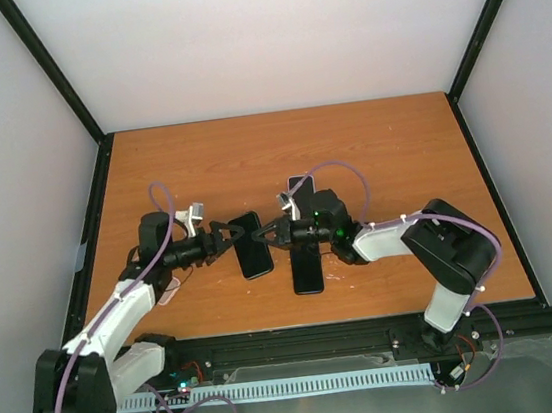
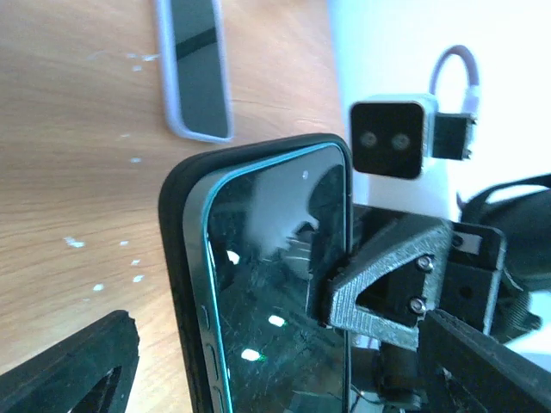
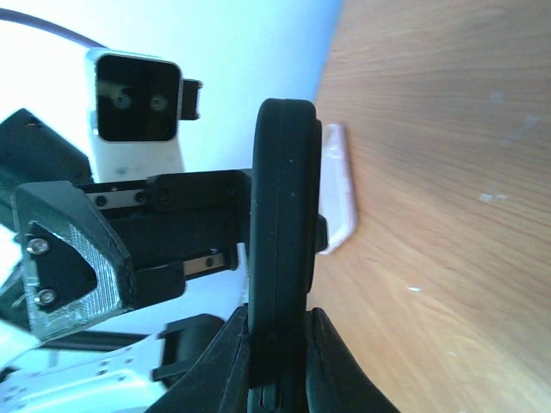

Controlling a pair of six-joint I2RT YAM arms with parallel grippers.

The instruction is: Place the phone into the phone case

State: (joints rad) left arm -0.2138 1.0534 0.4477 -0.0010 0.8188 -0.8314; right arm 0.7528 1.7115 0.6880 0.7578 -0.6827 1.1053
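The phone, a glossy dark glass slab with a teal metal edge, sits inside a matte black case with rounded corners. It is held roughly flat above the bench, just at 9 o'clock of the middle.

The right hand is pinched narrow on the cased phone, its grey ribbed finger pressed on the screen. The left hand is spread wide, its fingers clear of the case on both sides.

The bench is orange wood-grain laminate with white specks. In the left wrist view, at 11 o'clock, a slim slab with a lilac rim and shiny dark face lies flat. A white rounded shell lies on the wood beyond the case.
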